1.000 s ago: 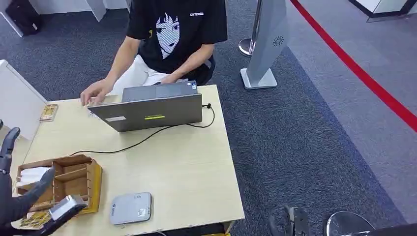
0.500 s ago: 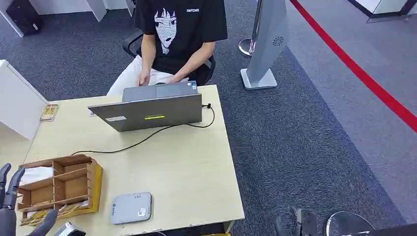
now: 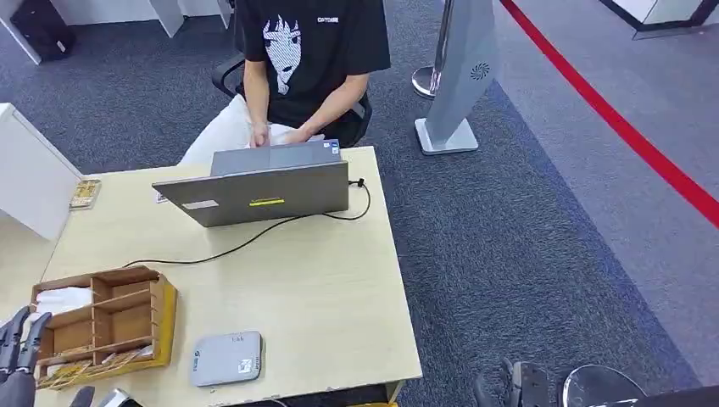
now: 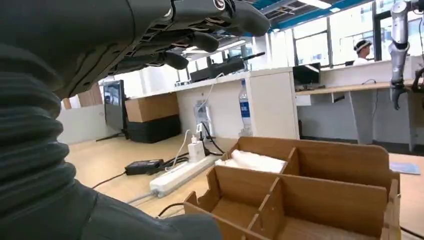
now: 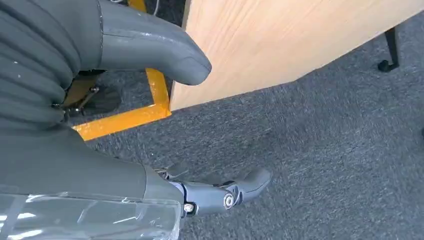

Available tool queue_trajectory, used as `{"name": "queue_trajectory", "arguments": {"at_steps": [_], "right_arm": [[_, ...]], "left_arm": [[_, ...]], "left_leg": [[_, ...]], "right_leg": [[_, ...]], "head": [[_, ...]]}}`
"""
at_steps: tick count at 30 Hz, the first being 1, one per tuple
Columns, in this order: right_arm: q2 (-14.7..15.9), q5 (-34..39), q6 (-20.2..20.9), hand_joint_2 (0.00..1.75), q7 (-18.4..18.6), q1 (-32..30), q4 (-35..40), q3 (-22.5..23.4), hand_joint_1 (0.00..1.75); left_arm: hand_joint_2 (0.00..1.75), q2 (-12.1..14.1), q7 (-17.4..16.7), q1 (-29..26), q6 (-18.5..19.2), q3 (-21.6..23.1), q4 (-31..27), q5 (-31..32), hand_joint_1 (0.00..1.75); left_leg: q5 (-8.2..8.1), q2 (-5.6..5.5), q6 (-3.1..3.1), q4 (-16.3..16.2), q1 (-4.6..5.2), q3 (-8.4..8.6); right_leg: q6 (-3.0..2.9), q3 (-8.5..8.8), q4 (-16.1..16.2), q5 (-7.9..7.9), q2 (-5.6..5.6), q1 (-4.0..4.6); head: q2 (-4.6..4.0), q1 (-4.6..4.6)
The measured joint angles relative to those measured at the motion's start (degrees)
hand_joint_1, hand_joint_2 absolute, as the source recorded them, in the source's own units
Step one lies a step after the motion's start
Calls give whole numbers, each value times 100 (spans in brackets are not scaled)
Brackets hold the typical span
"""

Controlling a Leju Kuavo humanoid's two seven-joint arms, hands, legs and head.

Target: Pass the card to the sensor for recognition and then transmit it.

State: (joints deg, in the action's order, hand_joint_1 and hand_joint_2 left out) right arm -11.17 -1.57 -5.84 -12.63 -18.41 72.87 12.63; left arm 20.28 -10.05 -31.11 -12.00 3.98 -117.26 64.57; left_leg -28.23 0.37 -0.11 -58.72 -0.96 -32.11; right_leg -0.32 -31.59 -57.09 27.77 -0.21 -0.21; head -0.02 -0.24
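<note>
While the left hand [image 3: 19,352] hangs low beside the wooden organizer [image 3: 106,318], fingers spread and holding nothing, its wrist view shows them stretched above the box, and the right hand [image 5: 150,75] dangles loose, empty, below the table [image 5: 280,40]; the card's whereabouts I cannot tell.

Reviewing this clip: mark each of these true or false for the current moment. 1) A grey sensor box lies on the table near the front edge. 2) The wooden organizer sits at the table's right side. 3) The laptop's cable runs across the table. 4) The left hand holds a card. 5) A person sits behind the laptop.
1) True: the grey sensor box lies near the front edge.
2) False: the wooden organizer sits at the left side.
3) True: the black cable crosses the table from the laptop.
4) False: the left hand holds nothing visible.
5) True: the person sits there.
</note>
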Motion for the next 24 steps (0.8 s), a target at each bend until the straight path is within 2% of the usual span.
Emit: {"name": "queue_trajectory", "arguments": {"at_steps": [7,12,18,21,24], "right_arm": [[-15,-11,28,175,-18,23,-4,7,0],[-15,17,2,175,-77,87,-50,-2,0],[-15,94,-55,175,-125,138,-120,-39,0],[-15,125,-66,175,-140,149,-149,-72,0],[-15,142,-81,175,-149,152,-168,-87,0]], "left_arm": [[175,29,-24,40,81,-11,131,443,0],[175,415,-212,104,116,55,245,583,0],[175,783,-210,209,175,173,361,468,0],[175,899,-103,236,195,269,400,89,0],[175,1020,-39,238,190,382,428,-11,0]], "left_leg": [[0,0,0,0,-1,1],[1,0,-2,0,-2,2],[2,0,-2,0,-3,1],[2,0,-2,0,-3,1],[1,0,-2,0,-3,0]], "right_leg": [[0,0,0,0,0,0],[0,-1,0,0,0,1],[-1,0,-1,0,0,2],[-1,0,0,0,0,2],[-1,0,0,0,0,2]], "head": [[0,0],[0,-2],[0,0],[0,0],[0,0]]}}
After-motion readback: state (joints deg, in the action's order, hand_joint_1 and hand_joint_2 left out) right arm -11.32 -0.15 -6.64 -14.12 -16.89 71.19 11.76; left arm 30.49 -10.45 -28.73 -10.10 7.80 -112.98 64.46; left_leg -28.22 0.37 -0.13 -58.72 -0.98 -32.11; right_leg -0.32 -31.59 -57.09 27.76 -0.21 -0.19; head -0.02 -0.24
